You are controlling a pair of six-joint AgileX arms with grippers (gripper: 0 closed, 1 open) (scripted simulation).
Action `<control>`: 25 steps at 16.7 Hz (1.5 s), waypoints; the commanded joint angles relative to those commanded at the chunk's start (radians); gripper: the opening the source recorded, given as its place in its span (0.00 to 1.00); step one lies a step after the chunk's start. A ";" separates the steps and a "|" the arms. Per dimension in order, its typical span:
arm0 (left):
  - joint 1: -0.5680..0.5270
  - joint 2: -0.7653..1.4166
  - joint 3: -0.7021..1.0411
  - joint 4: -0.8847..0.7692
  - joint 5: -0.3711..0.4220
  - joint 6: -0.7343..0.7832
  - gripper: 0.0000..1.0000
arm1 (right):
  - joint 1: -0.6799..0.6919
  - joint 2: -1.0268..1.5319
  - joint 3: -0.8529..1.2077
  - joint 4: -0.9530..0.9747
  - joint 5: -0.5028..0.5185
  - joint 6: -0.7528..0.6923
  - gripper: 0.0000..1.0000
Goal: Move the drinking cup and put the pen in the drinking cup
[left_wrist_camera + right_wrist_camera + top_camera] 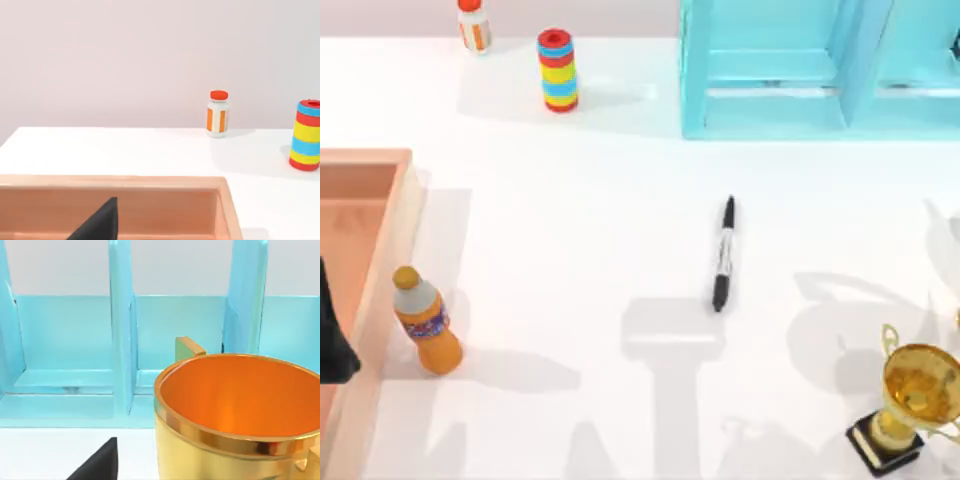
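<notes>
White bench (570, 200) runs under everything, and near its middle lies the pen (724, 255), flat, pointing roughly toward and away from the far edge with a slight tilt, bare surface all round it and nothing touching it. Where the drinking cup stands cannot be told from these views, so the step in hand is judged to be finding and fetching that cup first. To do it well, the cup should be set upright on open bench close to the pen, and the pen then gripped across its barrel near one end so it can be tipped upright and lowered in. Well to the right and nearer stands a gold trophy (910, 400), which is not the cup wanted. The right tool (100, 465) looks over the trophy's bowl toward the turquoise shelf (770, 90) at the far right. At the left edge the left tool (334, 345), probably the dark shape cut off there, hangs over a wooden tray (380, 230), with an orange bottle (428, 322) just beside it. Whether either tool is released or clenched cannot be told, since little of each is seen.
</notes>
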 joint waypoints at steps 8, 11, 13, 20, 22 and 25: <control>0.030 0.223 0.207 -0.189 0.000 0.035 1.00 | 0.000 0.000 0.000 0.000 0.000 0.000 1.00; 0.058 0.463 0.412 -0.365 0.000 0.067 1.00 | 0.000 0.000 0.000 0.000 0.000 0.000 1.00; 0.079 0.651 0.567 -0.499 0.000 0.092 1.00 | 0.000 0.000 0.000 0.000 0.000 0.000 1.00; 0.154 1.332 1.112 -0.968 0.000 0.179 1.00 | 0.000 0.000 0.000 0.000 0.000 0.000 1.00; 0.171 1.491 1.241 -1.077 0.000 0.199 1.00 | 0.000 0.000 0.000 0.000 0.000 0.000 1.00; 0.191 1.666 1.385 -1.201 0.000 0.221 1.00 | 0.000 0.000 0.000 0.000 0.000 0.000 1.00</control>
